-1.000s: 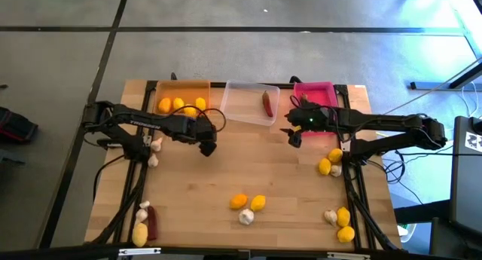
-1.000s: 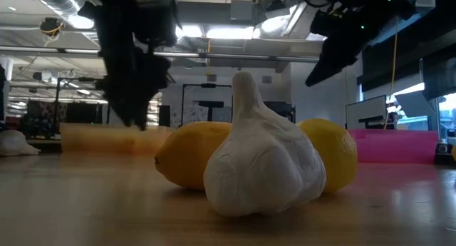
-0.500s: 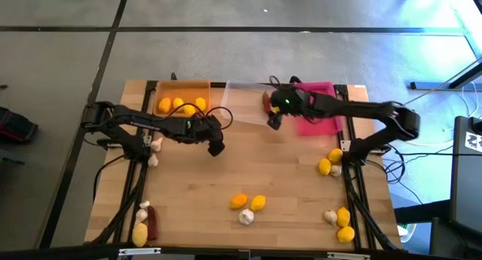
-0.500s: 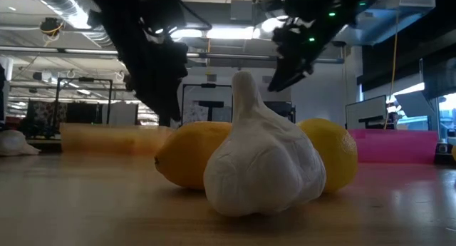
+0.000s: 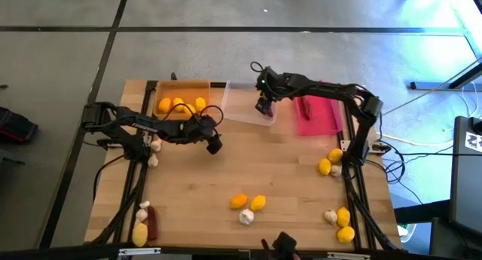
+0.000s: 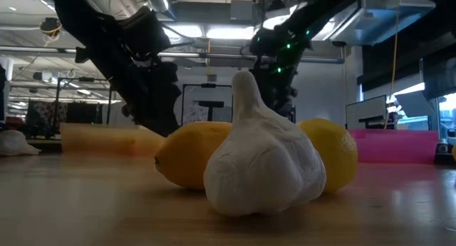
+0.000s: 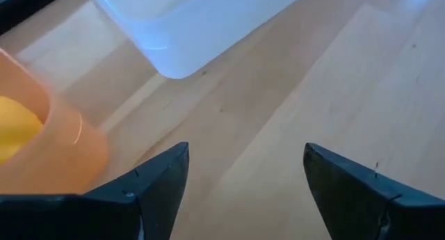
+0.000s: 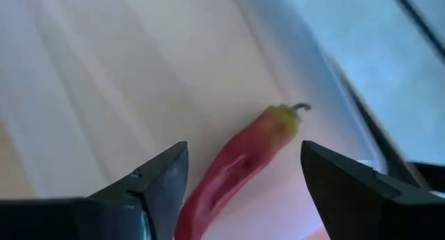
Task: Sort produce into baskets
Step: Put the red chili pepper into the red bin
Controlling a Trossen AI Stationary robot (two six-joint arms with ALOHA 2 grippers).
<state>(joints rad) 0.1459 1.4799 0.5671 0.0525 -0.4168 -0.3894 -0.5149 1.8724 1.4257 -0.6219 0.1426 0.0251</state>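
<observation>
Chili (image 8: 240, 167) lies in clear tray (image 5: 242, 103), directly ahead of right gripper (image 8: 243, 191), between its spread, empty jaws; long axis runs diagonally across approach line. Left gripper (image 5: 214, 145), also spread and empty, hovers farther off.

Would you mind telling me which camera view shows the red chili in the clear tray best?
The right wrist view: the red chili lies between the right hand's open fingers, green stem visible. In the high view that hand covers it inside the clear tray. The low and left wrist views do not show it.
</observation>
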